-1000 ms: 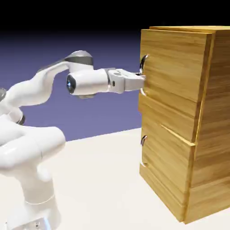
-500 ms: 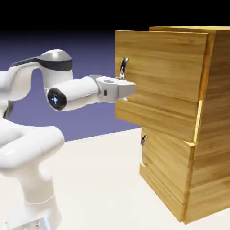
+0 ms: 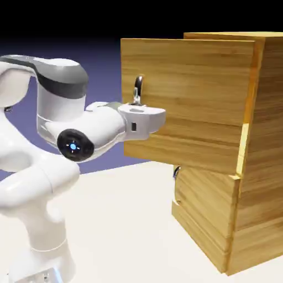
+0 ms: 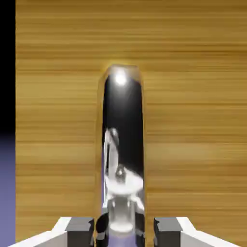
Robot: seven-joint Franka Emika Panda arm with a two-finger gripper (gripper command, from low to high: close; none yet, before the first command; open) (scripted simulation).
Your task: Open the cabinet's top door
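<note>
Hand view: gripper (image 4: 120,231) clamped on handle (image 4: 123,144), wood grain of top door (image 4: 193,120) filling frame. Exterior view: door (image 3: 188,99) swung out left of cabinet (image 3: 260,210). Best pulled along hinge arc, wrist turning with panel, grip kept firm.

Exterior view side-on from beside the arm, hand view pressed close, both sharing the top door (image 3: 188,99) handle (image 4: 123,144).
</note>
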